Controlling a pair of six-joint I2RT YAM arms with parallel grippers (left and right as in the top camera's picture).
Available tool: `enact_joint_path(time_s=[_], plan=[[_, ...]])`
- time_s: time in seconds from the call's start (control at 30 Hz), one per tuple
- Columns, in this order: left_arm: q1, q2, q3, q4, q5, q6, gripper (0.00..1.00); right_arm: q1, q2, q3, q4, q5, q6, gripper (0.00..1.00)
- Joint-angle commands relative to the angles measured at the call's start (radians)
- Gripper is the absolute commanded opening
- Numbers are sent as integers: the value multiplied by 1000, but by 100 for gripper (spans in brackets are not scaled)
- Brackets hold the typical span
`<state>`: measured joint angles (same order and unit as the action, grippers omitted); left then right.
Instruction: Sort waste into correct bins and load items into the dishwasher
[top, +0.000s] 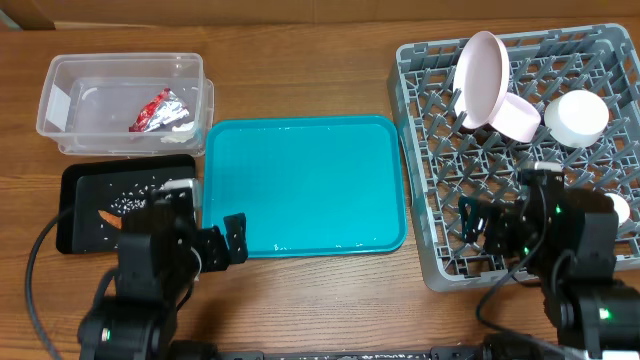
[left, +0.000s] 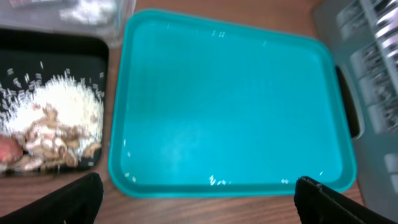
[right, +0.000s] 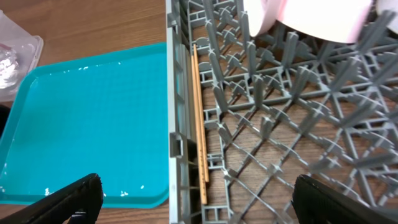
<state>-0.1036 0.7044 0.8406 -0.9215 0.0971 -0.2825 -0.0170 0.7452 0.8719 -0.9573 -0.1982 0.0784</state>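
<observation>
A foil wrapper (top: 155, 110) lies in the clear tub (top: 60, 100), with food scraps (left: 56, 124) and a carrot (top: 108, 216) in the black tray (top: 80, 190). The dish rack (top: 420, 150) holds the plate (top: 482, 75), bowl (top: 517, 115), cup (top: 577, 117) and chopsticks (right: 199, 124). The left end effector (left: 199, 183) and right end effector (right: 199, 183) are spread wide, gripping nothing.

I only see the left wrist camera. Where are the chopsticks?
Observer: The chopsticks lie inside the rack, along the wall next to the teal tray.
Operator: Is the plate in there too?
Observer: Yes, the plate stands tilted among the pegs at the rack's far side.
Operator: And the shiny wrapper?
Observer: The wrapper is in the clear tub.
</observation>
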Motion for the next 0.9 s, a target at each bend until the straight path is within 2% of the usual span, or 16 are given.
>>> enact_joint_path(time_s=[0.0,0.57,0.87], plan=[[-3,-68,-25,24,-8,-21,100,3,-39,-15,-17,34,4,100],[-3,-61,-25,-21,-8,-21,100,3,-23,-15,-24,34,4,100],[-3,-60,-25,-21,-8,-21,100,18,-116,-27,-26,50,0,100]])
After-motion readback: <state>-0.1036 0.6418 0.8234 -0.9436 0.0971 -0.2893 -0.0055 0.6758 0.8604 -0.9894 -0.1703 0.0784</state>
